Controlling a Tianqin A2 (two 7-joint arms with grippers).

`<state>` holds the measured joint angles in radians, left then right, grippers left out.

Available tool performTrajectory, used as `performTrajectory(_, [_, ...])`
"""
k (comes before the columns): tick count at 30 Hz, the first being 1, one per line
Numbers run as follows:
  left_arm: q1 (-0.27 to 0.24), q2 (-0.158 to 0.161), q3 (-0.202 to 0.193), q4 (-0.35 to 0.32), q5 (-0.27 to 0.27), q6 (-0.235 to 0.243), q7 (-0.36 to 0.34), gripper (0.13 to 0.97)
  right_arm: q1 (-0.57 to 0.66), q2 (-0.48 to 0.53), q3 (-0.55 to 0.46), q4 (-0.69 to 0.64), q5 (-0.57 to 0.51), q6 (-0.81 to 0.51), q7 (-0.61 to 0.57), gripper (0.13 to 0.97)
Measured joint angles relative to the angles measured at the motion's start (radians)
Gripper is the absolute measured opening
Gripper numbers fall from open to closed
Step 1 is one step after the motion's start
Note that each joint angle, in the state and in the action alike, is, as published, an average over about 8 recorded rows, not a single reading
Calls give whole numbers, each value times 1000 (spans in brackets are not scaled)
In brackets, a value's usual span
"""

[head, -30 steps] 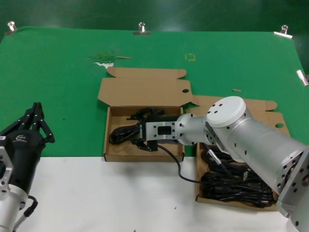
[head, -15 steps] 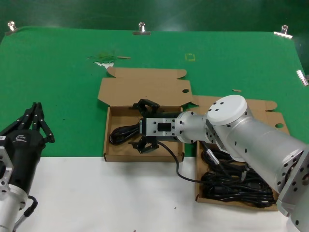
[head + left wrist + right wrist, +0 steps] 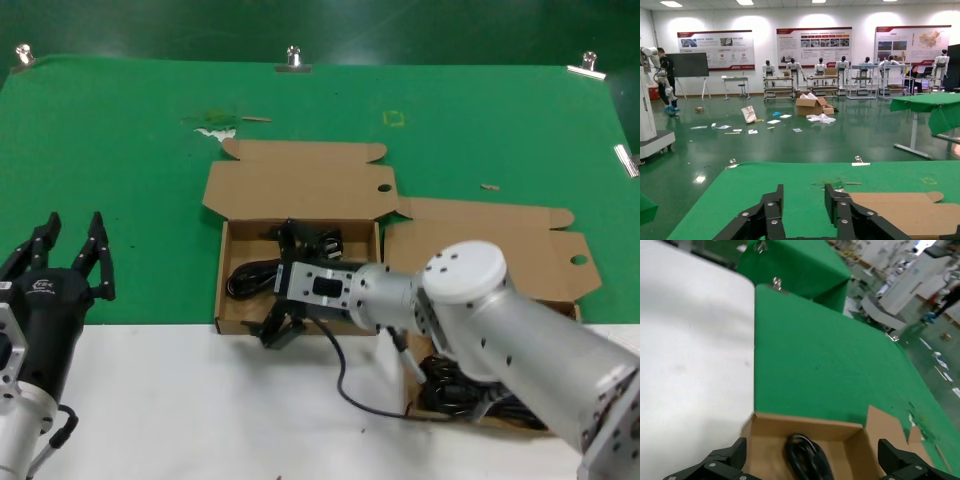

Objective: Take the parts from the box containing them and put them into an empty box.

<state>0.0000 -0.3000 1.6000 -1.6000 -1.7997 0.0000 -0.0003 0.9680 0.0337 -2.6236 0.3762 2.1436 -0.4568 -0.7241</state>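
So far one cord (image 3: 250,276) lies in the left box (image 3: 228,300), while the right box (image 3: 412,390) holds a tangle of cords (image 3: 470,395) mostly hidden by the arm. The right hand (image 3: 288,285) hangs over the left box's front edge, spread wide and empty. The left hand (image 3: 70,258) waits open, off at the bench's left. Most of the moving remains, I'd judge.
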Motion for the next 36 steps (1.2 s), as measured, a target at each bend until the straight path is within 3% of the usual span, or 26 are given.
performTrajectory(9, [0, 0, 0, 0, 0, 0, 0, 395, -129, 36, 137, 163, -46, 61, 97, 926])
performTrajectory(14, [0, 0, 0, 0, 0, 0, 0, 526, -202, 56, 213, 254, -71, 95, 150, 962])
performTrajectory(26, [0, 0, 0, 0, 0, 0, 0, 791, -376, 103, 398, 476, -133, 177, 281, 966])
performTrajectory(30, [0, 0, 0, 0, 0, 0, 0, 791, -434, 120, 459, 549, -154, 205, 325, 966])
performTrajectory(36, [0, 0, 0, 0, 0, 0, 0, 880, -522, 144, 552, 660, -185, 246, 389, 966])
